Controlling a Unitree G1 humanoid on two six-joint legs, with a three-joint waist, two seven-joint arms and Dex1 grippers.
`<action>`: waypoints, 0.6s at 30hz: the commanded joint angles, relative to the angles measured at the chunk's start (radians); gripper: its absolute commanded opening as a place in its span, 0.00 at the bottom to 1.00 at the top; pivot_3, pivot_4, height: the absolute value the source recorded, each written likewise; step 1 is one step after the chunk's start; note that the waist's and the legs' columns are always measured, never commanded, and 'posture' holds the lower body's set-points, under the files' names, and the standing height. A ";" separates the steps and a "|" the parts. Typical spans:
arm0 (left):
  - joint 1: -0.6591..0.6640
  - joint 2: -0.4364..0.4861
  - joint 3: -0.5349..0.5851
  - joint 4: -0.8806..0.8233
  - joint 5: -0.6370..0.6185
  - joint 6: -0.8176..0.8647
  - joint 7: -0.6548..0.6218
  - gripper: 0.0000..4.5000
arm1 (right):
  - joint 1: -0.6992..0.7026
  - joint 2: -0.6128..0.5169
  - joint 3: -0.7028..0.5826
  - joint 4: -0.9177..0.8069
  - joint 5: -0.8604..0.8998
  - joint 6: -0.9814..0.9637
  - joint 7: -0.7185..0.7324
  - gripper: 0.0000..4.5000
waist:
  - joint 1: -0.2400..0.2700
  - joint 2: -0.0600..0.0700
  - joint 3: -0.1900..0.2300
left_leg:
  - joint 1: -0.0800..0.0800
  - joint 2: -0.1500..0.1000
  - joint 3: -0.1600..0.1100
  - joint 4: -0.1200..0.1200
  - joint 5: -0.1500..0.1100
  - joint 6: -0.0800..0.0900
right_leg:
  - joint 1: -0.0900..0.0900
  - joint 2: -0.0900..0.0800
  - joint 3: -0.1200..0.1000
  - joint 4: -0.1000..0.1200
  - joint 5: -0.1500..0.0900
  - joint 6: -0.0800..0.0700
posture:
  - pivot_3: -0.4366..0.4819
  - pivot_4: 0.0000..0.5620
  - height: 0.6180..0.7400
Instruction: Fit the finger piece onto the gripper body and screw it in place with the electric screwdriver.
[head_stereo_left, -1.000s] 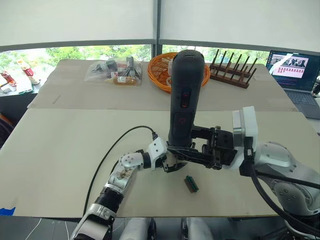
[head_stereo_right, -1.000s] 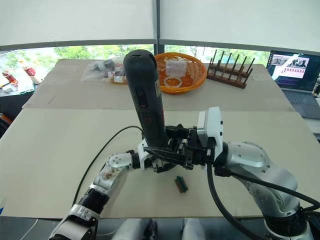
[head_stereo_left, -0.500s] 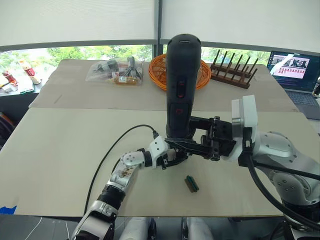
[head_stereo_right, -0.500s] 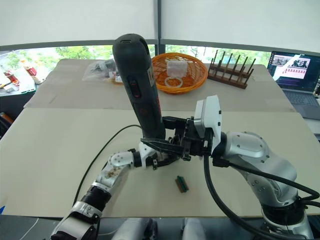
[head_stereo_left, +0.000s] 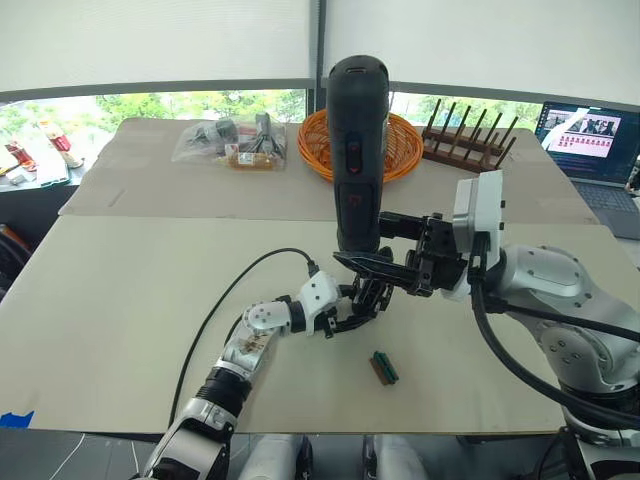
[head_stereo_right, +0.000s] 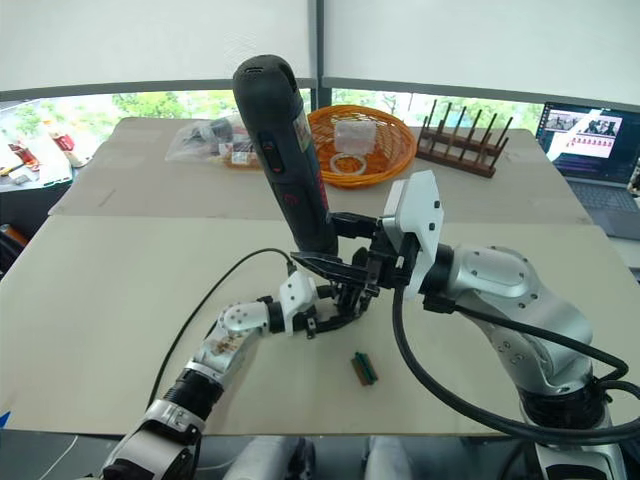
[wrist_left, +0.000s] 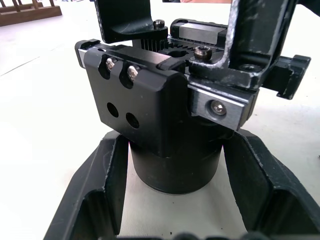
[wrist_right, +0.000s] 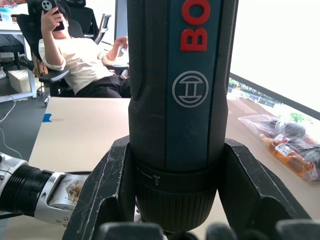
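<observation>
Two grippers meet over the middle of a pale, matte table (head_stereo_left: 120, 300).

Nearest the robot: a small green-and-brown block (head_stereo_left: 382, 367), rectangular, lying flat and apart from both arms.

Left gripper (head_stereo_left: 352, 318): its black fingers (wrist_left: 102, 187) close on the round base of the gripper body (wrist_left: 165, 125), a black, blocky metal mechanism with screw heads, brackets and drilled holes, standing on the table.

Right gripper (head_stereo_right: 335, 268): fingers clamped around the lower barrel of the electric screwdriver (head_stereo_left: 357, 150), a thick, black, textured cylinder with red markings, held upright directly above the gripper body.

Behind, on the adjoining table: a clear plastic bag of small parts (head_stereo_left: 228, 145), an orange woven basket (head_stereo_right: 382, 150), a dark wooden rack of pegs (head_stereo_left: 468, 140). Far right: an open laptop (head_stereo_left: 590, 140).

Beyond: windows with white blinds (head_stereo_left: 150, 40). In the right wrist view, a person (wrist_right: 80, 60) sits in an office chair.
</observation>
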 joint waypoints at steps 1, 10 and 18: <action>0.026 -0.001 -0.021 0.017 0.016 0.016 0.003 0.51 | -0.012 0.011 -0.021 -0.021 -0.008 -0.024 0.010 0.42 | 0.000 0.000 0.000 | 0.000 0.000 0.000 0.000 0.000 0.000 | 0.000 0.000 0.000 0.000 0.000 0.000 | 0.48 0.27 1.00; 0.022 0.001 -0.017 0.015 0.012 0.019 0.003 0.51 | 0.005 0.029 -0.018 -0.005 -0.049 -0.039 0.038 0.42 | -0.001 0.000 0.000 | 0.000 0.000 0.000 0.000 0.000 0.000 | 0.000 0.000 0.000 0.000 0.000 0.000 | 0.48 0.27 1.00; 0.021 0.001 -0.019 0.004 0.008 0.024 -0.001 0.51 | 0.017 0.046 -0.016 0.005 -0.080 -0.041 0.058 0.42 | -0.002 0.000 0.000 | 0.000 0.000 0.000 0.000 0.000 0.000 | 0.000 0.000 0.000 0.000 0.000 0.000 | 0.48 0.27 1.00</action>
